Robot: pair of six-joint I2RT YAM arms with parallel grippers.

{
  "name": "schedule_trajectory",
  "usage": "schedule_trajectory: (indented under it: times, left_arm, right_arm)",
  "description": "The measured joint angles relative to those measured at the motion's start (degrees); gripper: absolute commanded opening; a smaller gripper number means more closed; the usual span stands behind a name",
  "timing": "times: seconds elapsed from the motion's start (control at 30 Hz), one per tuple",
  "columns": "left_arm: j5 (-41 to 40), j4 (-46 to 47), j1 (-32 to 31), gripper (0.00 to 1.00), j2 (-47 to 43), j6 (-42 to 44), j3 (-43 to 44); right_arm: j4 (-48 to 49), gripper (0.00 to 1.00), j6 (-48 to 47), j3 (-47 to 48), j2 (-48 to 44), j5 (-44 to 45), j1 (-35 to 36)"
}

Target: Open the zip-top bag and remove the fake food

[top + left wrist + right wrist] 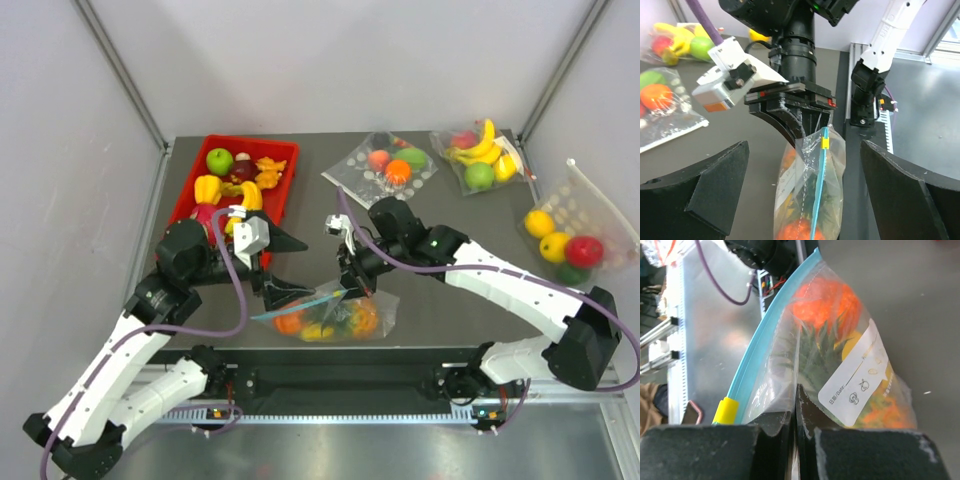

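Observation:
The zip-top bag (335, 315) is held up near the table's front edge, its teal zip strip (771, 329) closed, with a yellow slider (727, 411) at the end near my right gripper. Inside it shows the fake food: an orange pineapple (829, 296) with a green crown, plus yellow and orange pieces. My right gripper (350, 285) is shut on the bag's plastic just below the zip strip, seen close in the right wrist view (797, 412). My left gripper (288, 268) is open wide, its fingers (705, 195) on either side of the bag (807, 200) without touching it.
A red bin (188, 200) of fruit stands at the back left. A dotted bag (385, 170), a bag with bananas (480, 158) and another fruit bag (572, 238) lie at the back and right. The table's front edge and rail (330, 385) run just below the bag.

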Motion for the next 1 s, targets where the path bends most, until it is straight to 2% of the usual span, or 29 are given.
schedule_trajectory:
  times: [0.07,0.1,0.17,0.23,0.4,0.67,1.0]
  left_arm:
    - [0.7,-0.1,0.0,0.93,0.5,0.0,-0.2]
    - [1.0,-0.2,-0.1,0.88,0.6,-0.1,-0.4]
    - [1.6,-0.3,-0.2,0.84,0.8,-0.3,-0.8]
    - [1.5,-0.3,-0.6,0.75,1.0,-0.3,-1.4]
    - [-3.5,-0.6,-4.3,0.61,0.5,0.2,-3.6]
    - [-13.6,-0.6,-12.6,0.59,2.6,2.1,-4.1]
    - [-19.7,-0.7,-17.1,0.53,10.9,4.3,-1.8]
  right_arm:
    - [0.7,0.00,0.4,-0.5,0.0,-1.4,-0.6]
    - [1.2,0.00,0.4,-0.7,0.0,-2.0,-0.9]
    - [1.6,0.00,0.8,-0.8,0.1,-2.6,-1.4]
    - [1.9,0.00,1.2,-0.8,0.1,-3.2,-2.0]
    - [2.7,0.00,2.9,-1.5,0.0,-3.1,-3.5]
    - [3.1,0.00,4.4,-1.8,0.1,-2.5,-5.7]
    - [4.3,0.00,4.5,-1.8,0.9,-2.5,-5.8]
